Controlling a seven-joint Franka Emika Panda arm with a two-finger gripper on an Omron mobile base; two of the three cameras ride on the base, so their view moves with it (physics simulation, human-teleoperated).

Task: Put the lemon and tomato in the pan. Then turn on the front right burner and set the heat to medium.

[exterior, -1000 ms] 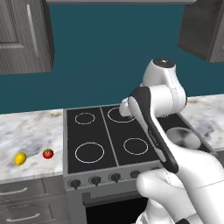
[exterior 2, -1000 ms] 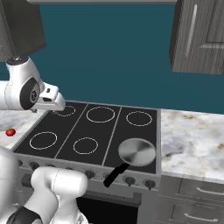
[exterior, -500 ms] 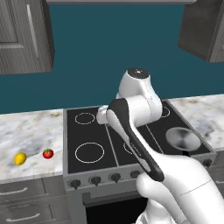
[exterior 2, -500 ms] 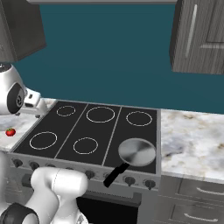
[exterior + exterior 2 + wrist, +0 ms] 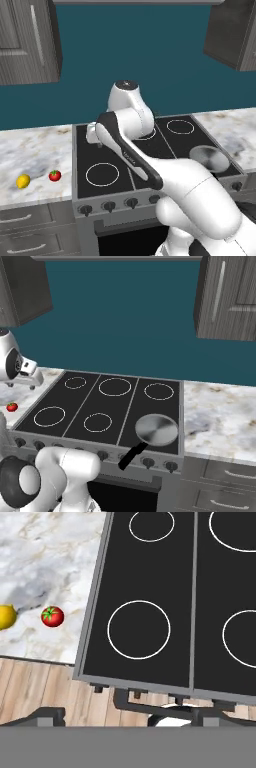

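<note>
The arm has swung left across the stove (image 5: 150, 150), carrying the spread, empty pincer (image 5: 93, 136) toward the tomato (image 5: 55, 175) and lemon (image 5: 22, 181) on the worktop (image 5: 35, 150), so neither is in the pan (image 5: 156, 429) yet.

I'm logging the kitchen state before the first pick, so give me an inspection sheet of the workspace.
Surface: marble counter either side of a black stove.
Job's things: lemon and tomato side by side, apart, on the left counter; pan on the front right burner, nothing in it.
Clutter: nothing seen.
Grippers: gripper open, holding nothing, above the stove's left edge.
Cables: nothing seen.
Surroundings: teal wall, grey cabinets, stove knobs.
</note>
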